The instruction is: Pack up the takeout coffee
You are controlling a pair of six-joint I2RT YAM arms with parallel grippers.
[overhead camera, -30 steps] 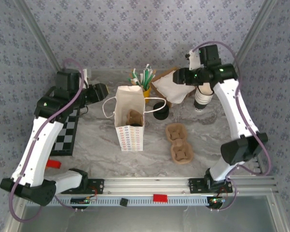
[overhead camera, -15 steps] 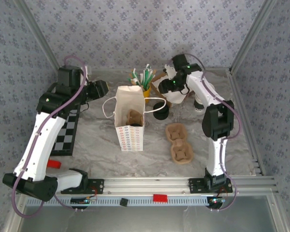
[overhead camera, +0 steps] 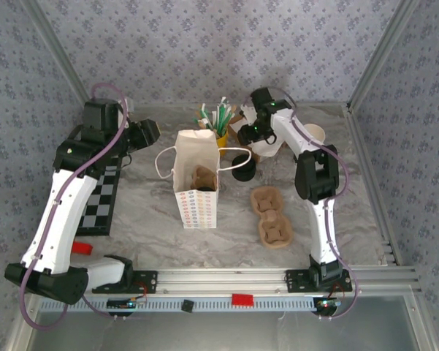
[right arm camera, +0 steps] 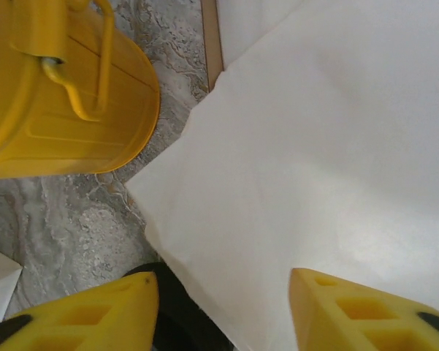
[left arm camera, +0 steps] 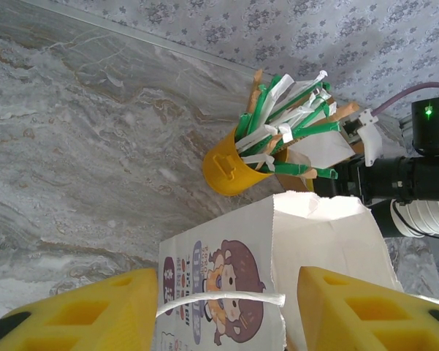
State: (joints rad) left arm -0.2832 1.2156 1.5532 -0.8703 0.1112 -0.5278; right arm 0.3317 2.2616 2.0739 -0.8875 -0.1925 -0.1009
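Two pulp cup trays: lay touching on the desk, nearest the arm bases, right of centre, unloaded.
Paper bag: stood upright mid-desk, mouth up, something brown inside.
Left tool: hovered left of the bag, released, fingers parted with the bag handle crossing the gap, gripping nothing.
Black lid: sat just right of the bag.
Right tool: pointed down at the white paper beside the yellow pail, released, jaws apart, clamped on nothing.
Coffee cup: stood at the far right of the desk, apparently upright, long axis vertical, off to the right tool's right with the forearm between.
Nearer arm: right, by judgement; left well apart, across the bag.
Coming move: probably the right tool's jaws closing over the white paper.
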